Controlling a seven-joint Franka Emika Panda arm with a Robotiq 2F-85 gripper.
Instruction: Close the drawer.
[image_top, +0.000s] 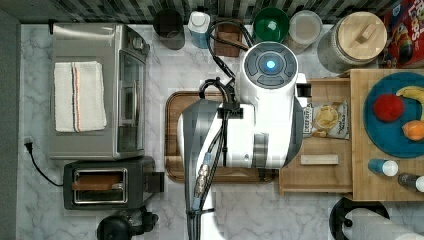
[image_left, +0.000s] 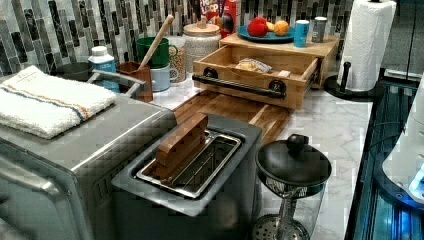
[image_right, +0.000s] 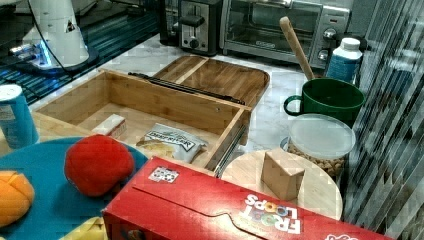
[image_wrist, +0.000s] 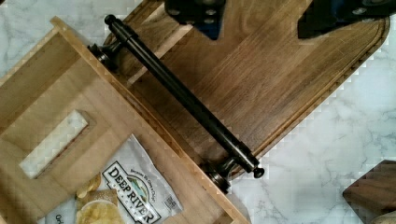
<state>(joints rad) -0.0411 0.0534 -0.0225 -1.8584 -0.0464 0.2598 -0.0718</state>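
Observation:
The drawer (image_top: 320, 175) is a shallow light-wood box, pulled out from under the cabinet top (image_top: 361, 175). It holds a chip bag (image_top: 326, 120) and a small white block (image_top: 319, 159). Its black bar handle (image_wrist: 182, 95) runs along the front wall (image_left: 250, 95), above the edge of the dark board. My gripper (image_wrist: 261, 16) is open; its two dark fingers (image_wrist: 196, 11) hang far apart over the board, off the handle's outer side, touching nothing. In the top view my white arm (image_top: 265, 110) covers the drawer's left wall. The drawer (image_right: 165, 102) and chip bag (image_right: 172, 141) also appear in the right view.
A dark rounded cutting board (image_top: 175, 135) lies beside the drawer front. A toaster (image_top: 107, 185) and toaster oven (image_top: 95, 90) stand at the top view's left. Mugs and jars line the back wall. A paper towel roll (image_top: 370, 225) and a French press (image_left: 292, 170) stand nearby.

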